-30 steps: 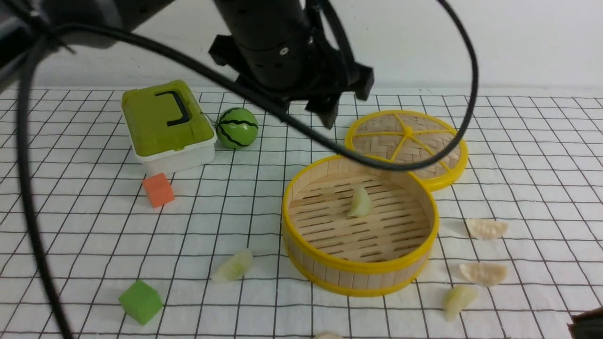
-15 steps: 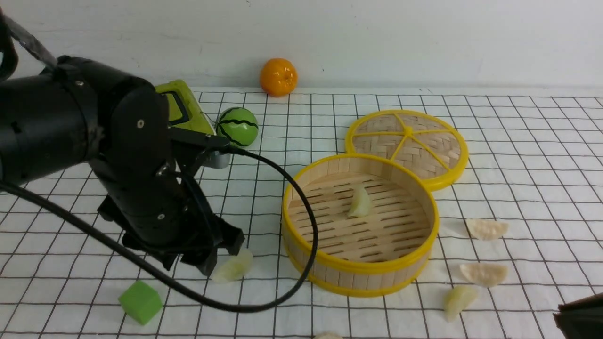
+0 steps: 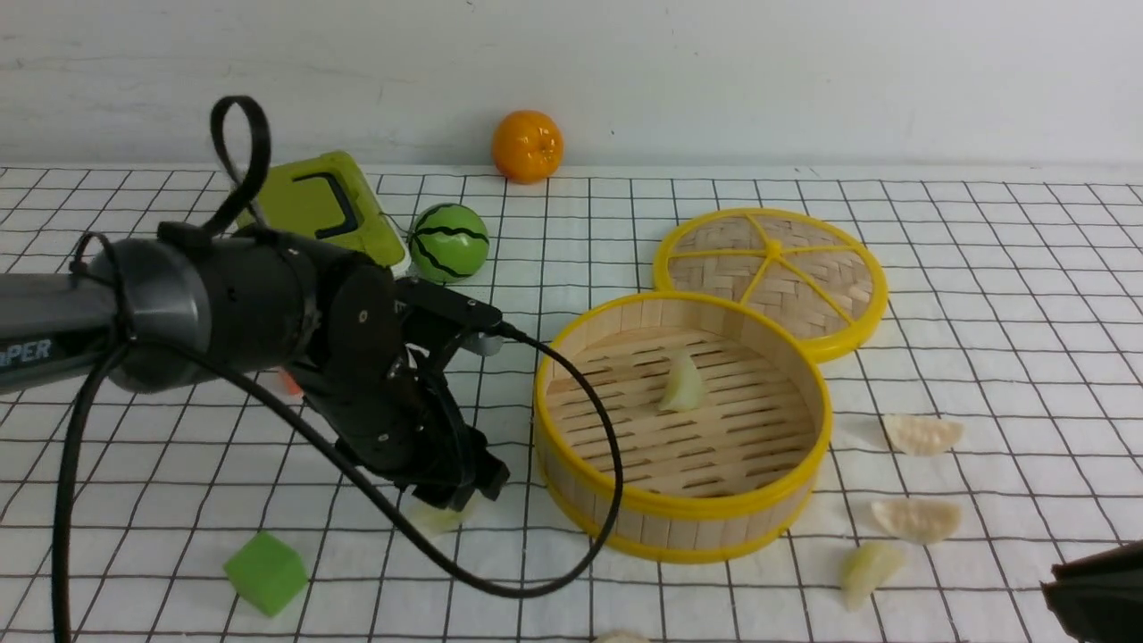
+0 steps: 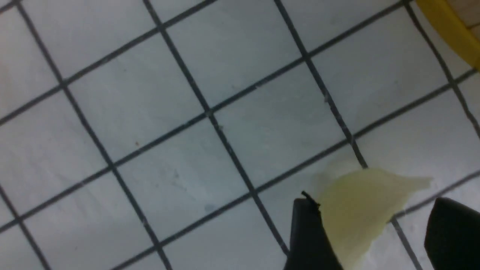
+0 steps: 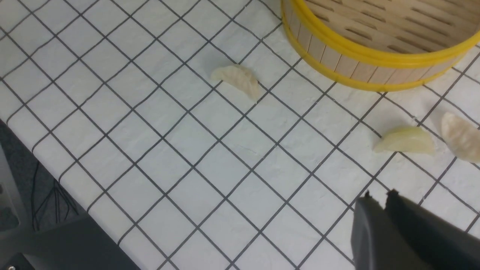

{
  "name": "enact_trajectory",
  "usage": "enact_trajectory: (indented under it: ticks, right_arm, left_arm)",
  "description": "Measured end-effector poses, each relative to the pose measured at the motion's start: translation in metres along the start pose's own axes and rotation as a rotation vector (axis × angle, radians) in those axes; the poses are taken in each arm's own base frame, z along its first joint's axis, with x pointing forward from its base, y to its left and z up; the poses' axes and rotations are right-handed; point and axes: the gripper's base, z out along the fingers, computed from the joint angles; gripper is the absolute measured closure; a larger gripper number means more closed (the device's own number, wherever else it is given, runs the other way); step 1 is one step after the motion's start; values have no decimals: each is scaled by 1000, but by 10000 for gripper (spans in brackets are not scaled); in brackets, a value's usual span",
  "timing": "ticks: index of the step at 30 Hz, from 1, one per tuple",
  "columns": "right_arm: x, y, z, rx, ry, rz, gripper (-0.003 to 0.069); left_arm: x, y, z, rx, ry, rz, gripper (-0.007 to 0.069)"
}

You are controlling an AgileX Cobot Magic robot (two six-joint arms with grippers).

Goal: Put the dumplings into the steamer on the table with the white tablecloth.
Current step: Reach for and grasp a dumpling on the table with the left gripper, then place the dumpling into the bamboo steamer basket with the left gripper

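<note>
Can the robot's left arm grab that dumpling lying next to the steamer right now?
Probably yes. The left gripper is right down over that dumpling, its fingers open on either side, and nothing on the tablecloth looks to be in the way.

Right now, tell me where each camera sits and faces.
Front: between the arms, facing forward across the table to the wall; shows the left arm and left pincer.
Left wrist: on the left arm, looking down at the dumpling between its open fingertips.
Right wrist: on the right arm, looking down at the tablecloth and dumplings beside the steamer; shows the shut right pincer.
Shared: front and left wrist both show that dumpling.
</note>
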Motion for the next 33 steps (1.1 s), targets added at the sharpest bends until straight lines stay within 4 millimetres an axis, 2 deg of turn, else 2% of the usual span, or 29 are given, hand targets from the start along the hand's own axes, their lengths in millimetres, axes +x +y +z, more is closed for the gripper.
enact_trajectory:
  ticks: [6,8,12,15,17,18,19,21,23,25,26,29,30,31,33]
  right_arm:
    - [0,0,0,-1,4,0,606]
    - [0,0,0,-1,4,0,603]
    - [0,0,0,-1,3,0,600]
    - [0,0,0,0,-1,0,599]
    - [-1,0,0,2,-6,0,599]
    - [-1,0,0,2,-6,0,599]
    - [-1,0,0,2,-8,0,599]
    - [-1,0,0,3,-12,0,597]
    - [-1,0,0,3,-14,0,597]
    - [-1,0,0,4,-14,0,597]
    - [-1,0,0,4,-15,0,596]
    - [-1,0,0,4,-15,0,594]
    - [-1,0,0,4,-15,0,593]
    - [-1,0,0,4,-15,0,592]
    - [-1,0,0,4,-15,0,589]
  left_arm:
    - [4,0,17,5,37,-7,220]
    - [6,-1,22,12,63,-16,257]
    - [7,-1,21,15,81,-18,382]
    - [4,-1,15,21,116,-46,383]
    - [-9,-3,-6,28,110,-96,382]
    - [-10,-4,-9,30,109,-97,382]
    - [-26,-9,-34,37,57,-111,382]
    - [-42,-17,-56,46,-6,-112,382]
    - [-60,-33,-83,72,-85,-107,382]
    - [-69,-46,-95,93,-131,-105,382]
    - [-81,-61,-106,126,-190,-118,382]
    - [-94,-71,-104,161,-229,-167,382]
    - [-104,-73,-95,174,-243,-212,382]
    - [-105,-73,-90,173,-236,-222,382]
    - [-112,-73,-64,156,-211,-255,382]
